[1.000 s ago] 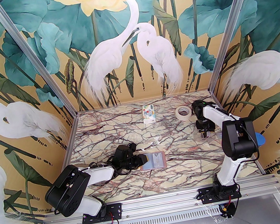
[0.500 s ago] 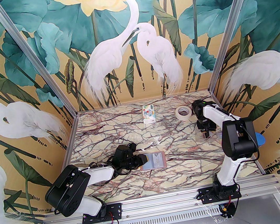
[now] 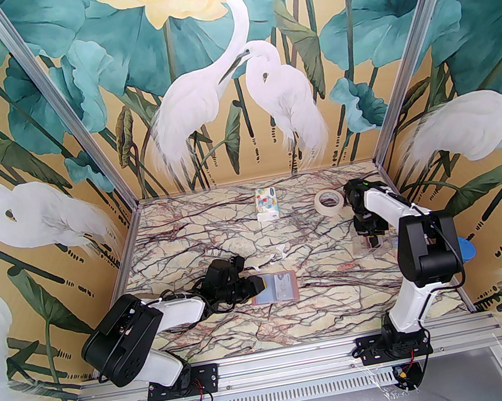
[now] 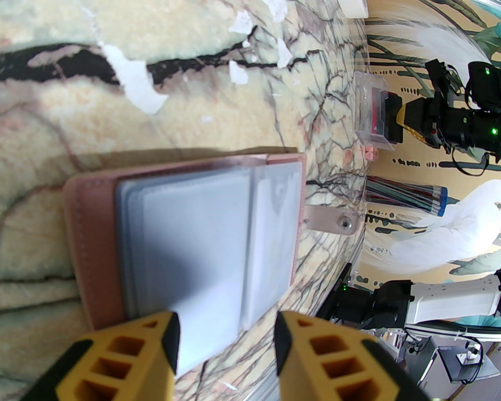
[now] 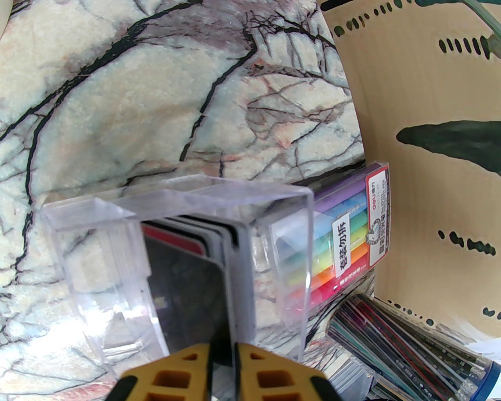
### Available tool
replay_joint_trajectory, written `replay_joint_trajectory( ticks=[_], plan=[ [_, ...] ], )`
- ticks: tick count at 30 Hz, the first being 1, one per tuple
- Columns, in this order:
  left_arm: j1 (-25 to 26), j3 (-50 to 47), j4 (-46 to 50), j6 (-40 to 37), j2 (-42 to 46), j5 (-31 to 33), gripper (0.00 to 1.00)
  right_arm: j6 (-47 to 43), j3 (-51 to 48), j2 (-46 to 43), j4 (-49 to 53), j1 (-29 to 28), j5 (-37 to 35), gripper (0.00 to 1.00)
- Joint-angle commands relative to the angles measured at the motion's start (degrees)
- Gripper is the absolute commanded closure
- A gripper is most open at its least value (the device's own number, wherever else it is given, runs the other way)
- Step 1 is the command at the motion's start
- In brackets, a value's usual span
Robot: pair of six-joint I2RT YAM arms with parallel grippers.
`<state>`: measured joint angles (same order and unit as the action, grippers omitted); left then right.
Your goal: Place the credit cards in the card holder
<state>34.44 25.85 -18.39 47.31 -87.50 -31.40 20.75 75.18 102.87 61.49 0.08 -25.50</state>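
Left arm (image 3: 179,312) and right arm (image 3: 409,306): white link shells joined by black joint housings. Each stands on a black base plate (image 3: 204,376) with screw holes. Thin black cables (image 3: 450,256) follow the links; red and black leads exit below the bases. Left hand (image 4: 227,325) and right hand (image 5: 223,352): yellow ribbed fingers, black inner faces. A green indicator light (image 3: 365,184) sits on the right arm's far joint.

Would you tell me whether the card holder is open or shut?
Open: the card holder lies spread, sleeves up, snap tab unfastened.
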Motion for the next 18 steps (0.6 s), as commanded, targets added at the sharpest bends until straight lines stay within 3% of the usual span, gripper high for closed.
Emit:
replay_joint_trajectory(
  ticks=[1, 18],
  plan=[
    [-0.4, -0.6, 0.1, -0.6, -1.2, -0.3, 0.54, 0.2, 0.8, -2.5, 0.7, -0.1, -0.2, 0.88],
    [-0.4, -1.2, 0.1, -0.5, -0.8, -0.2, 0.54, 0.7, 0.1, -5.6, 0.2, -0.1, 5.1, 1.00]
  ],
)
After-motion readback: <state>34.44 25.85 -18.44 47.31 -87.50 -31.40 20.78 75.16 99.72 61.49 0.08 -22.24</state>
